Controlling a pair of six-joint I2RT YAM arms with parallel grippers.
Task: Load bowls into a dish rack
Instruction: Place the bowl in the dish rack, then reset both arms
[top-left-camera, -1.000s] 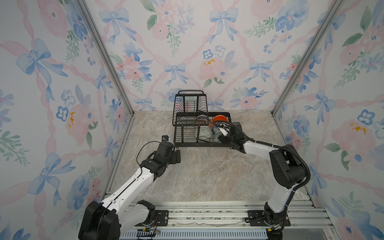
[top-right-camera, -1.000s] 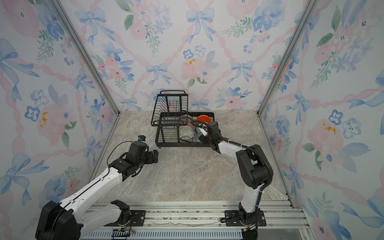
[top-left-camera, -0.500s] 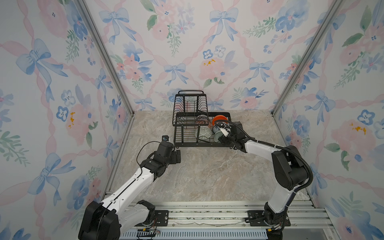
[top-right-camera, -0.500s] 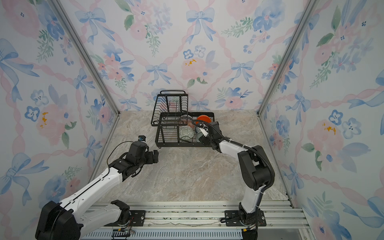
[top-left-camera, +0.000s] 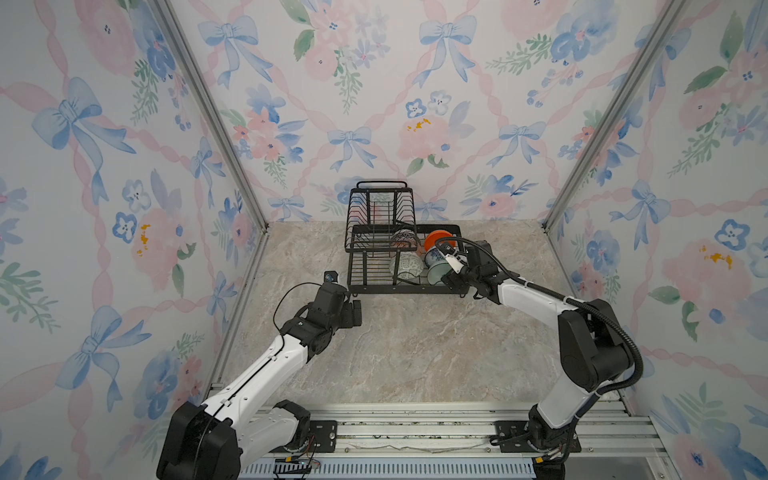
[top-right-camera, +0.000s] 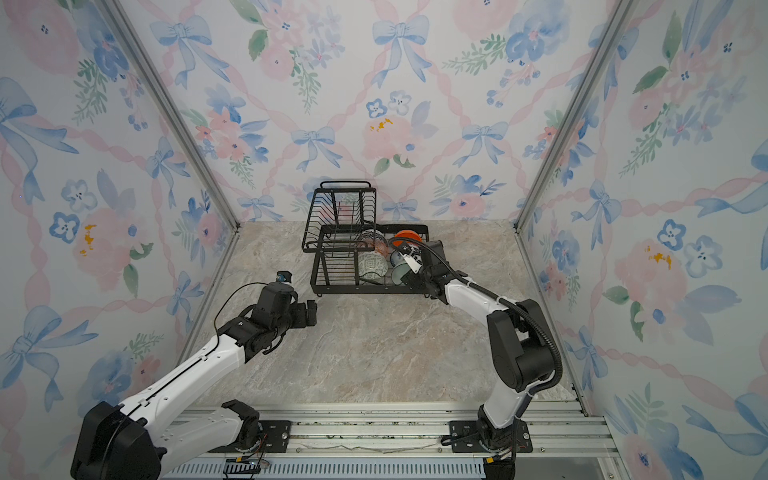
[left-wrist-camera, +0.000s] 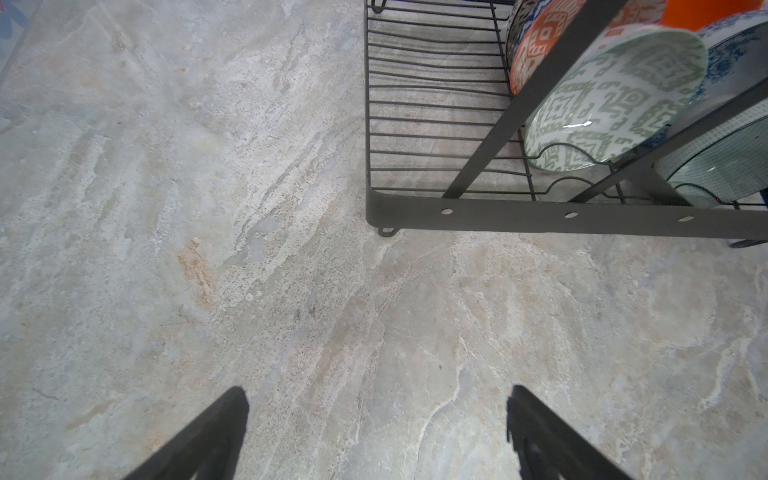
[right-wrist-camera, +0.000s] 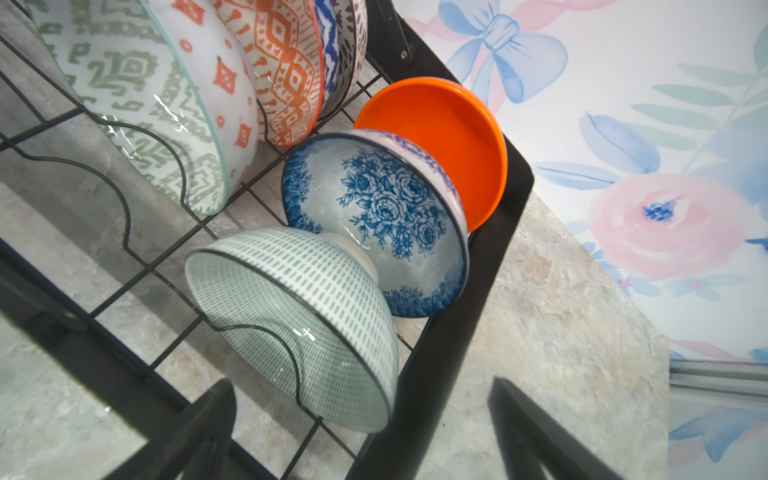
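a: where are the bowls?
b: all i can see sit in the rack (top-left-camera: 399, 289), at the 12 o'clock end of the counter (top-left-camera: 415, 345), lower tray, 3 o'clock half, on edge. dash bowl (right-wrist-camera: 299, 324) is nearest the corner, its foot touching the floral bowl (right-wrist-camera: 386, 216), with the orange one (right-wrist-camera: 440, 141) behind that. green-print bowl (right-wrist-camera: 137, 95) and orange-print bowl (right-wrist-camera: 286, 70) are in the next row. none loose on the counter.
a: claws?
b: right claw (right-wrist-camera: 361, 384) spread wide, empty, just off the rack's 4 o'clock corner by the dash bowl. left claw (left-wrist-camera: 377, 390) also apart, empty, over bare counter near the rack's 7 o'clock corner.
a: handling?
b: glazed ceramic, so i'd guess stiff, slick, chippable, some weight. pinch the rim, one finger inside, one outside, not the round belly.
a: in the way?
b: wavy wire (right-wrist-camera: 126, 224) crosses the dash bowl's side. neighbours touch, so a nudge may knock them. upper basket (top-left-camera: 381, 208) covers the rack's 9 o'clock half.
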